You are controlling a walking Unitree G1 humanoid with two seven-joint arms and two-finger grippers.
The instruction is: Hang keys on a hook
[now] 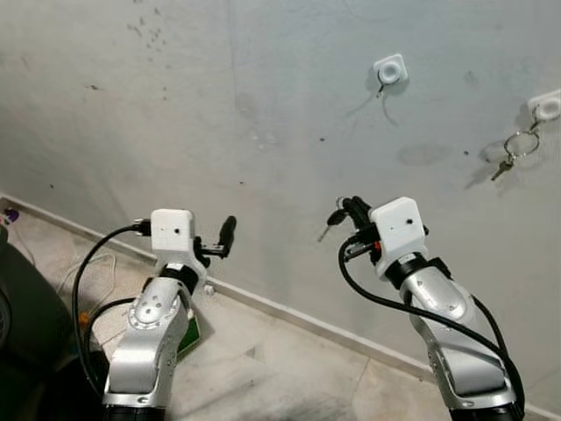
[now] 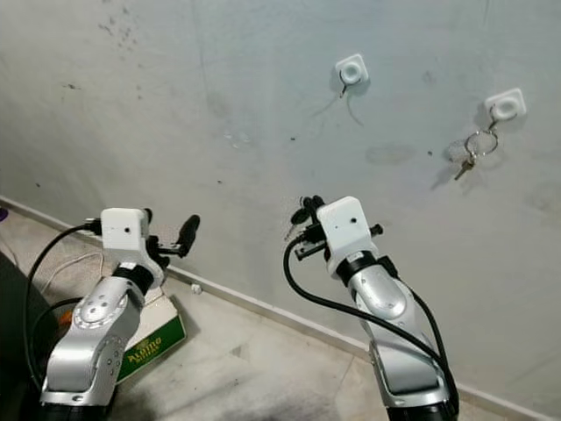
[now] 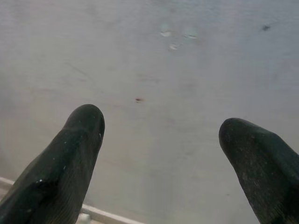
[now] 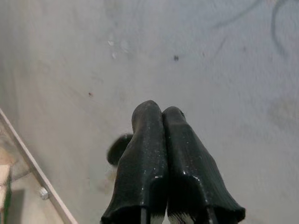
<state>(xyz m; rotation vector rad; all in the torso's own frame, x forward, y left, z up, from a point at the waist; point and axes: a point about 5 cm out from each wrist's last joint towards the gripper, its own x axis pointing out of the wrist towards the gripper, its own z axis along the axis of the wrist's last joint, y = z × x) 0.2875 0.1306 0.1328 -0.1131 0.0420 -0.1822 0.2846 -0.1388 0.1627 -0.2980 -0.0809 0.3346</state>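
Left eye view: right gripper (image 1: pixel 351 210) raised toward grey wall (image 1: pixel 219 105), fingers pressed together, pinching keys (image 1: pixel 333 221) that hang just under its tip. Empty hook (image 1: pixel 390 69) up & to the right, well apart from gripper. Second hook (image 1: pixel 547 107) farther right w/ key ring (image 1: pixel 519 146) hung on it. Left gripper (image 1: pixel 223 237) lower, fingers spread, holding nothing.
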